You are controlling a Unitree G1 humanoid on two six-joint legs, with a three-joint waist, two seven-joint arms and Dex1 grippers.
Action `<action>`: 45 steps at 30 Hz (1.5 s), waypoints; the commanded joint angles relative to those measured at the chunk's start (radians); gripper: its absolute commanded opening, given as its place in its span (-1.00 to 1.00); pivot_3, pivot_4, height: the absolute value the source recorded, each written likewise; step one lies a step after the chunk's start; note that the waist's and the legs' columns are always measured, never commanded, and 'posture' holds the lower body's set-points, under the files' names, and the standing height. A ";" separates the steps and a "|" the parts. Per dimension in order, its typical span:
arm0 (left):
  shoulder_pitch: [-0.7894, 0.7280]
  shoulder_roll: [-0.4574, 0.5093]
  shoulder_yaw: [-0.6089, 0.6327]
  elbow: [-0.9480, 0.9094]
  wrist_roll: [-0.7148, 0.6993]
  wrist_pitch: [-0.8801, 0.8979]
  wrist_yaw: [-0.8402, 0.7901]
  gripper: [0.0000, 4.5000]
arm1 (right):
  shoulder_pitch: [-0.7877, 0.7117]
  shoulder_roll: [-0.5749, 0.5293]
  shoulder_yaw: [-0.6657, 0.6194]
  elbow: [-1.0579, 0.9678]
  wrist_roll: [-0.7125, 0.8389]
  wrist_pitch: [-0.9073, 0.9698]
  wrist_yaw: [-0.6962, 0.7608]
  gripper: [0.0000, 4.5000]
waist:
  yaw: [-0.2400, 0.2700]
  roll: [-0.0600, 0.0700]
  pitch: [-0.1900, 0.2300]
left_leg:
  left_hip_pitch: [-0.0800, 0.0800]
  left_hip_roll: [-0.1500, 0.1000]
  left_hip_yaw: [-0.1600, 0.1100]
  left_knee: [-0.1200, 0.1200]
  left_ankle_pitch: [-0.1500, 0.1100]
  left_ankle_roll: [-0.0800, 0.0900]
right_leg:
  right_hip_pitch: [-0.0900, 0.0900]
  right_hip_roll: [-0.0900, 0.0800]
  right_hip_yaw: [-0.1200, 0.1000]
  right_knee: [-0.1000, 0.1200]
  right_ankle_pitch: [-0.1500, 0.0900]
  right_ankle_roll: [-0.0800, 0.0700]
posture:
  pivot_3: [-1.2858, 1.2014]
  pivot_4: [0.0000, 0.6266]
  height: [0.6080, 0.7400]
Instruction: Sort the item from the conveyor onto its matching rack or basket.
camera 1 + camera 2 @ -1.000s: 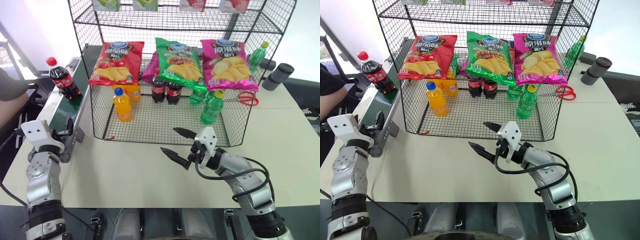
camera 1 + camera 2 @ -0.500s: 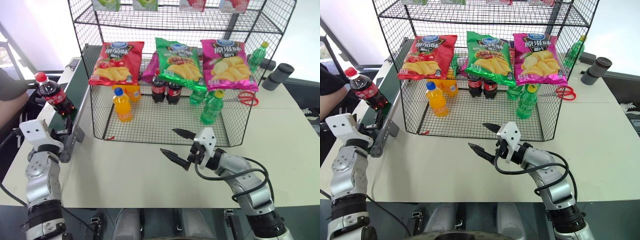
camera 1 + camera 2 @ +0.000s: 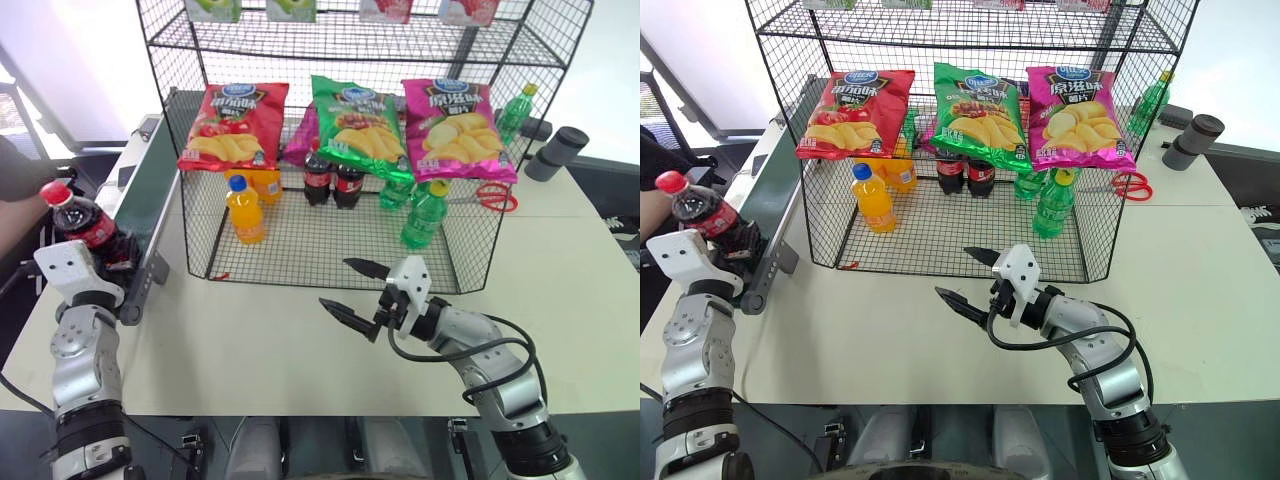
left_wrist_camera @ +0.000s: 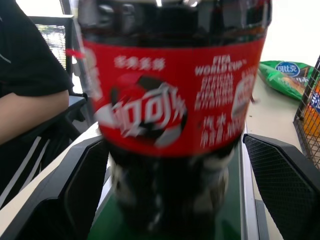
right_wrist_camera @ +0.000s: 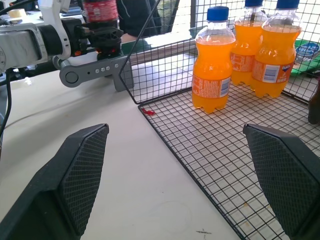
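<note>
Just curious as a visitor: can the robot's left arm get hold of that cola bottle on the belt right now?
Probably yes. The cola bottle stands on the conveyor right between the left gripper's fingers, nothing blocking it.

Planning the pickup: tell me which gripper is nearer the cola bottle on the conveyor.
Left. The left gripper straddles the cola bottle; the right gripper hangs open before the rack.

Head stereo pair looks down over the table; wrist cameras look level, sharing the cola bottle.

Bare table in front of rack, open front tray w/ bottles at back
</note>
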 commanded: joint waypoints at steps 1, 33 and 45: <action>-0.003 0.016 0.019 -0.018 -0.003 -0.029 0.000 0.27 | 0.002 0.008 0.001 -0.022 0.007 -0.021 0.000 1.00 | 0.000 0.000 0.000 | 0.000 0.000 0.000 0.000 0.000 0.000 | 0.000 0.000 0.000 0.000 0.000 0.000 | 0.03 -0.52 1.00; -0.068 0.153 -0.638 -0.495 -0.130 0.250 -0.739 0.25 | -0.105 -0.017 -0.041 -0.159 0.234 0.209 -0.007 1.00 | 0.001 -0.001 0.002 | -0.003 -0.001 0.000 -0.003 0.000 0.000 | -0.002 -0.003 0.000 -0.005 -0.001 -0.002 | 0.03 -0.52 1.00; -0.162 0.070 -0.711 -0.418 -0.073 0.202 -0.813 0.25 | -0.092 -0.015 -0.039 -0.171 0.238 0.212 -0.034 1.00 | 0.000 -0.001 0.002 | -0.003 -0.001 0.000 -0.001 0.000 0.000 | -0.002 0.004 0.000 -0.004 0.000 0.000 | 0.03 -0.52 1.00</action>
